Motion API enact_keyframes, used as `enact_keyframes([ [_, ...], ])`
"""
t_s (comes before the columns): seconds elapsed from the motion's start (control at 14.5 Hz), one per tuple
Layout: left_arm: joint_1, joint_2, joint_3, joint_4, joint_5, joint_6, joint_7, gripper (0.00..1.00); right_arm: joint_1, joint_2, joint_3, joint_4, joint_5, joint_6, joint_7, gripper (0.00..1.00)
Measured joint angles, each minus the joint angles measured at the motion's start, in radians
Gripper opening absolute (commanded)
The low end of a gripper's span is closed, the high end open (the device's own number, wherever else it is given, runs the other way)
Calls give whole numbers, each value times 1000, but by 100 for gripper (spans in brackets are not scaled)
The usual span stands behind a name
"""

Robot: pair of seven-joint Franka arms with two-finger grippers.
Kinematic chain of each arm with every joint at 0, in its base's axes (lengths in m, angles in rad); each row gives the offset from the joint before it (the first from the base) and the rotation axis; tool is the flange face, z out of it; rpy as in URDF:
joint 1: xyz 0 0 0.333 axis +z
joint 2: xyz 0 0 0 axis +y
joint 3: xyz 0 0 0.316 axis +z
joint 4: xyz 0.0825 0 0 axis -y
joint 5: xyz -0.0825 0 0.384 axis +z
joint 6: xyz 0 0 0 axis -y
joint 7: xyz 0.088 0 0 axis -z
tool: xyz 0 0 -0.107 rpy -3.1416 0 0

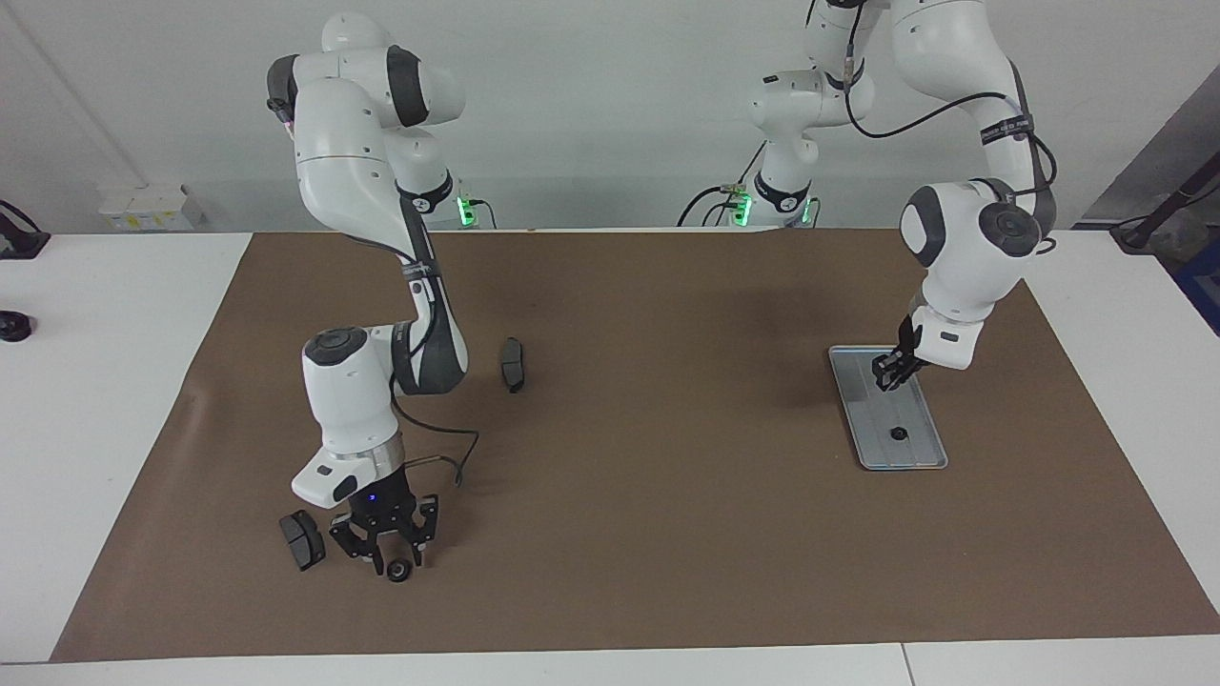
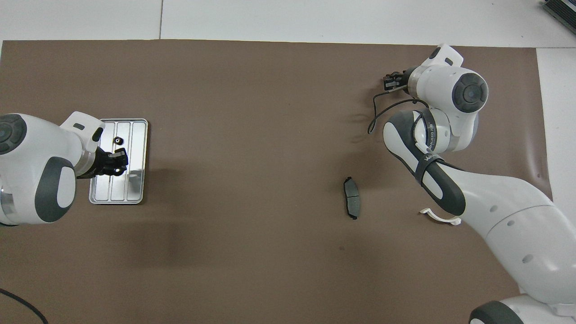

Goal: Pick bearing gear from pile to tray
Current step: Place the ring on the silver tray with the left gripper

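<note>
The silver tray (image 1: 917,448) (image 2: 137,180) lies at the left arm's end of the mat, with one small black bearing gear (image 1: 897,433) (image 2: 118,140) in it. My left gripper (image 1: 890,373) (image 2: 115,163) hangs over the tray's middle, fingers closed on what looks like another small dark bearing gear. At the right arm's end, my right gripper (image 1: 391,557) (image 2: 390,82) points down, open, its fingers straddling a bearing gear (image 1: 397,570) that lies on the mat. The right wrist hides that gear in the overhead view.
A black brake pad (image 1: 301,540) lies right beside the right gripper. A second pad (image 1: 513,364) (image 2: 352,198) lies nearer to the robots, mid-mat. The brown mat (image 1: 620,534) covers most of the white table. A cable loops from the right wrist.
</note>
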Motion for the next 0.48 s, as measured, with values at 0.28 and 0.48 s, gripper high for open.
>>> enact_keyframes([
  [0.28, 0, -16, -3, -61, 0, 51, 0, 80, -2, 3, -1, -1, 0, 0, -19, 50],
  [0.48, -1, -17, -7, -62, 0, 68, 0, 100, -4, 6, -1, -3, 0, 0, -26, 48],
])
